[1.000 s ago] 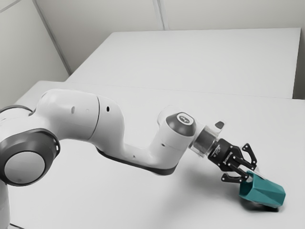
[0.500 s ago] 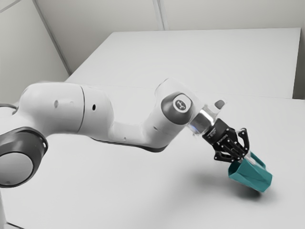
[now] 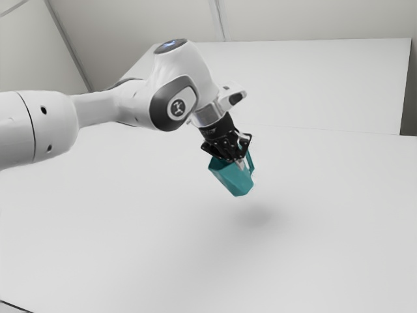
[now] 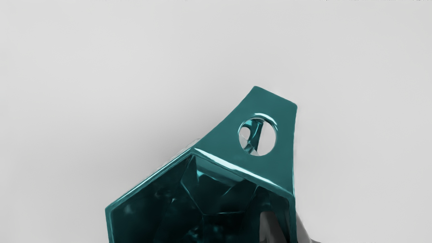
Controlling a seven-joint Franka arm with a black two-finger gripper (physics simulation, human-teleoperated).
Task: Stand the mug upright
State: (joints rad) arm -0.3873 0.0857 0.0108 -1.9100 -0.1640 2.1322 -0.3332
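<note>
My gripper [image 3: 238,162] is in mid-air above the table in the exterior view, shut on the wall of the teal mug [image 3: 232,178]. The faceted mug hangs tilted, its bottom pointing down toward the exterior view's right and its handle on the side toward the exterior view's right. In the wrist view the mug [image 4: 270,168] shows its open mouth and the handle with a round hole. There my gripper [image 4: 291,227] has one finger inside the mouth and the other outside, with the mug's wall between them.
A white table [image 3: 156,261] lies below, with the mug's soft shadow on it. Behind it stands another white surface [image 3: 313,85], with pale walls beyond.
The arm has lifted the mug off the table and carried it up and toward the exterior view's left. The mug's bottom has swung further downward.
</note>
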